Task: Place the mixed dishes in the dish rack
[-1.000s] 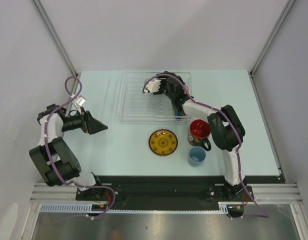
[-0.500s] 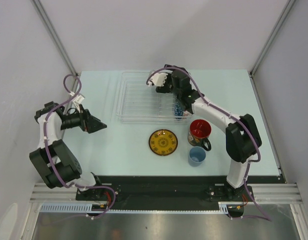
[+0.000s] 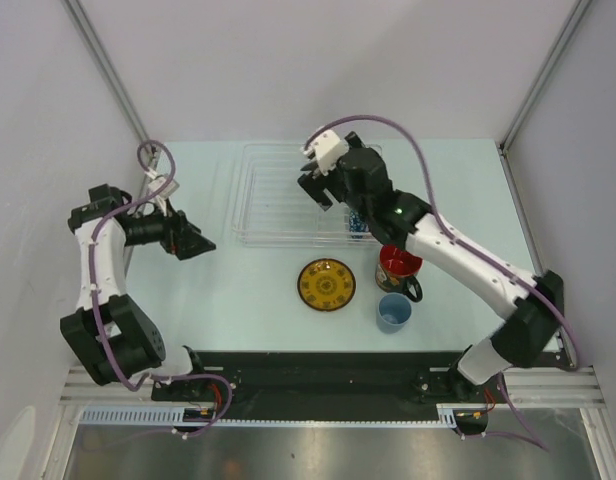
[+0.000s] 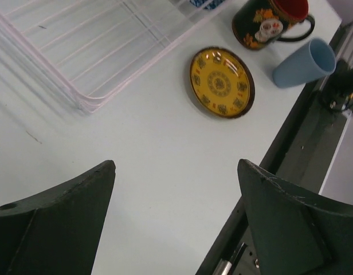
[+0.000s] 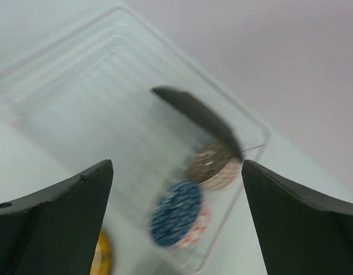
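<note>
Left gripper (image 4: 176, 169) and right gripper (image 5: 176, 172) spread, empty; right over the rack (image 5: 79, 103), plate (image 5: 193, 114) and blue bowl (image 5: 177, 213) at rack's 3 o'clock end

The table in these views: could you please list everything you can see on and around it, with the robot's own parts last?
Rack: one, clear plastic, far middle of the table.
Plate: one, black, standing on edge in the rack, by the bowls.
Beige bowl: one, beige patterned, in the rack near a corner.
Blue bowl: one, blue patterned, in the rack beside the beige bowl.
Saucer: one, yellow, flat on the table in front of the rack.
Mug: one, dark with red inside, right of the saucer.
Cup: one, light blue, on the table just nearer than the mug.
Table: one, pale blue-green.
Left gripper: one, black, open, over bare table left of the rack.
Right gripper: one, black, open, above the rack.
</note>
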Controlling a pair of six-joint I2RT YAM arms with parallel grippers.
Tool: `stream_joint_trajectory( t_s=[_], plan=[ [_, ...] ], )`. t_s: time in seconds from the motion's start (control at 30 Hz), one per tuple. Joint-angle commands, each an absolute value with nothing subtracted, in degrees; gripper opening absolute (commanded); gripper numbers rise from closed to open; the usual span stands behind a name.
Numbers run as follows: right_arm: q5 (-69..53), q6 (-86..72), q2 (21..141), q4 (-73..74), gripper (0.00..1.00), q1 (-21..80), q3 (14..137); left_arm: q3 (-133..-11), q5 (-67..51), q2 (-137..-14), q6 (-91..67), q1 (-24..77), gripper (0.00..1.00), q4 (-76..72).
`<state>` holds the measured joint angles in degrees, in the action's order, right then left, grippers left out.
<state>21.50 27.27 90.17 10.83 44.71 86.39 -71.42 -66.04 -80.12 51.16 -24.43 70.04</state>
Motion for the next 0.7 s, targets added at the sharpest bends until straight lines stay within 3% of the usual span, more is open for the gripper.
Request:
stream_joint_trajectory(
  t_s=[0.0, 0.17, 0.43, 0.67],
  plan=[
    [8.2, -9.2, 76.7, 18.7, 1.0, 43.1, 79.2, -70.6, -61.3, -73.1, 50.9, -16.4, 0.93, 67.2],
    [21.1, -27.4, 75.4, 23.5, 0.87, 51.4, 66.5, -65.1, -52.2, -67.0, 45.8, -2.8, 0.96, 57.1],
    [30.1, -38.1, 84.9, 24.4, 0.94, 57.6, 62.1, -61.4, -44.8, -66.4, 41.1, 11.7, 0.96, 51.2],
    [35.3, -43.4, 91.1, 24.3, 0.96, 58.0, 59.3, -58.0, -42.0, -67.7, 40.9, 14.9, 0.95, 48.0]
  ],
)
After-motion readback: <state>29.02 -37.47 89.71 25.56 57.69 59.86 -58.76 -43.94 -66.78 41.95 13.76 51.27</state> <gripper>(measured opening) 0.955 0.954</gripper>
